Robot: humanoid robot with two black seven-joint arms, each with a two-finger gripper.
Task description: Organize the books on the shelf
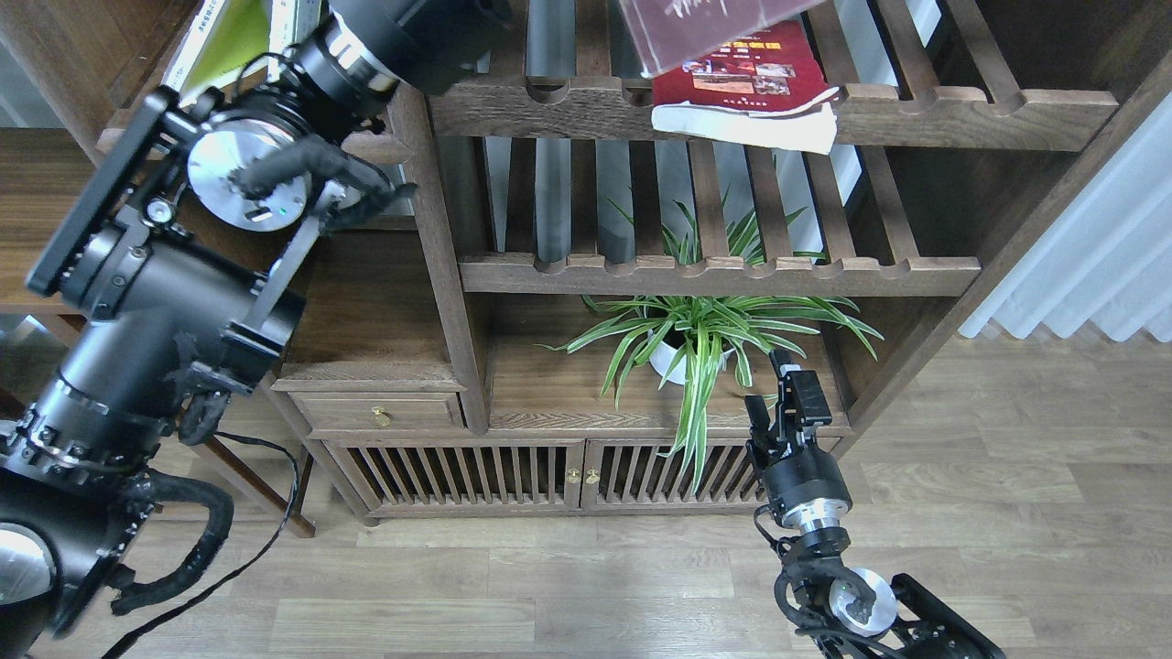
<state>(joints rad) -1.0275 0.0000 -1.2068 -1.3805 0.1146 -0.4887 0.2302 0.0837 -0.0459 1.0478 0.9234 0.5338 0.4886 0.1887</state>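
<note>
My left arm (pixel 165 302) rises along the bookcase, and its wrist leaves the view at the top edge, so its gripper is out of view. The lower corner of the dark maroon book (pixel 705 32) shows at the top, hanging above the red book (pixel 746 78). The red book lies flat on the upper slatted rack with its pages drooping over the front rail. The yellow-green book (pixel 233 37) leans on the solid dark-brown shelf (pixel 380 146) at the top left, partly behind my arm. My right gripper (pixel 780 395) is open and empty, low in front of the cabinet.
A potted spider plant (pixel 696 339) stands on the low board under the lower slatted rack (pixel 723 275). A cabinet with slatted doors (pixel 513 476) sits beneath. Other upright books (pixel 298 18) stand beside the yellow-green one. White curtains (pixel 1099 256) hang at the right.
</note>
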